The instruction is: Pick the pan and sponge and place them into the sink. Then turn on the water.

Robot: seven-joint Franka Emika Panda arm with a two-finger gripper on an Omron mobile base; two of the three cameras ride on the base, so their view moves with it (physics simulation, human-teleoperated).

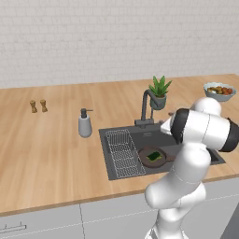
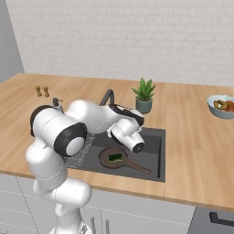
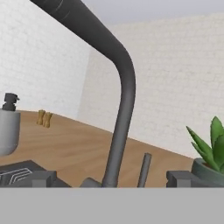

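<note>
With the pan [image 2: 119, 159] and sponge [image 2: 114, 157] lying in the sink [image 2: 154, 155], we face the tap [image 3: 121, 109], jaws' state unclear, and must next reach its lever [image 3: 144, 169].

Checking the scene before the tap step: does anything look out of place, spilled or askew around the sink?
Nothing stands out. The pan lies flat in the sink with the sponge resting in it, and its handle stays inside the basin. The tap stands upright with no water running, and the potted plant is upright.
</note>
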